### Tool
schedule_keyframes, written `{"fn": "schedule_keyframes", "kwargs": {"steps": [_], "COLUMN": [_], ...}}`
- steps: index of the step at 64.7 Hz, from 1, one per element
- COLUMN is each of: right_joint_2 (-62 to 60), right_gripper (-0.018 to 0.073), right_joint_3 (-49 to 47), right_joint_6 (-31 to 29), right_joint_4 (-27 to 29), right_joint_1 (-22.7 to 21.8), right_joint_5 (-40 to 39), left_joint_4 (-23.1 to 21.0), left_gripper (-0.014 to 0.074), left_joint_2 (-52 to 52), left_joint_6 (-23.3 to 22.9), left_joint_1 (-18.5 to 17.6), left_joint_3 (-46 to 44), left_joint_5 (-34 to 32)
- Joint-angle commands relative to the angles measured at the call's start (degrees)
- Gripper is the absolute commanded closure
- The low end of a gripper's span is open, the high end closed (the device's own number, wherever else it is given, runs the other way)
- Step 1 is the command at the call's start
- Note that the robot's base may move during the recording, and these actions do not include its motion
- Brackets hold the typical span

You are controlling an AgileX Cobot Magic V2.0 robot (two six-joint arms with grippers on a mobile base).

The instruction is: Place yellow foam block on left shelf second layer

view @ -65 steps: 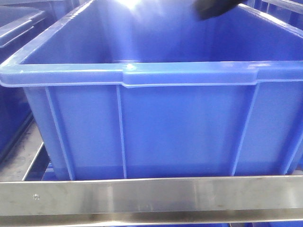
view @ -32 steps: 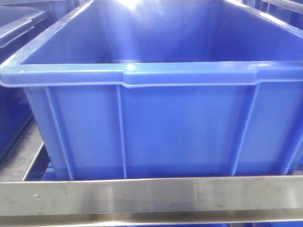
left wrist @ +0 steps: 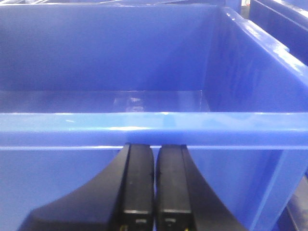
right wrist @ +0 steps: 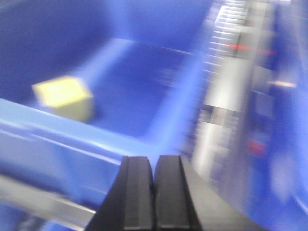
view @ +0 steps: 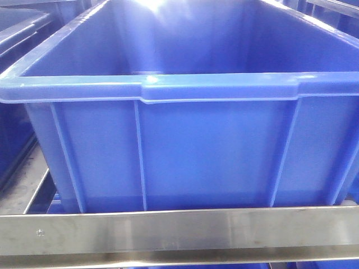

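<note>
The yellow foam block (right wrist: pixel 65 97) lies on the floor of a blue crate (right wrist: pixel 144 91), seen blurred at the left of the right wrist view. My right gripper (right wrist: pixel 154 161) is shut and empty, outside the crate's near rim, to the right of and nearer than the block. My left gripper (left wrist: pixel 155 149) is shut and empty, its tips just under the near rim of a blue crate (left wrist: pixel 154 122) whose inside shows nothing in it. Neither gripper shows in the front view.
A large blue crate (view: pixel 179 89) fills the front view, behind a steel shelf rail (view: pixel 179 232). More blue crates stand at the left (view: pixel 17 28) and far right (left wrist: pixel 284 29). A metal shelf frame (right wrist: pixel 231 96) runs along the right of the right wrist view.
A dark arm part at the top right of the front view one second ago has left the view. The crate sits at almost the same place and size in view now.
</note>
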Motion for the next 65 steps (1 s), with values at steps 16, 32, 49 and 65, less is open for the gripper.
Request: {"fn": "schedule_keyframes", "kwargs": {"steps": [16, 32, 49, 65], "right_joint_2": [-9.0, -10.5, -10.5, -10.5], "right_gripper": [0.0505, 0.0505, 0.0505, 0.0505], "right_joint_3": [10.5, 11.1, 11.1, 11.1], "right_joint_6": [-0.3, -0.3, -0.3, -0.3], "right_joint_4": [2.8, 2.5, 2.5, 2.5], "right_joint_1": [-9.3, -11.4, -12.6, -12.6], "right_joint_5": [-9.3, -10.4, -10.9, -10.6], "left_joint_4": [0.0, 0.0, 0.0, 0.0], "left_gripper": [0.0460, 0.0460, 0.0460, 0.0460], "left_joint_2": [-0.8, -0.8, -0.8, -0.8], "left_joint_6": [-0.2, -0.2, -0.2, -0.2], "left_joint_1": [0.1, 0.1, 0.1, 0.1], "left_joint_3": [1.5, 1.5, 1.5, 1.5], "left_joint_5": [-4.9, -4.9, -4.9, -4.9]}}
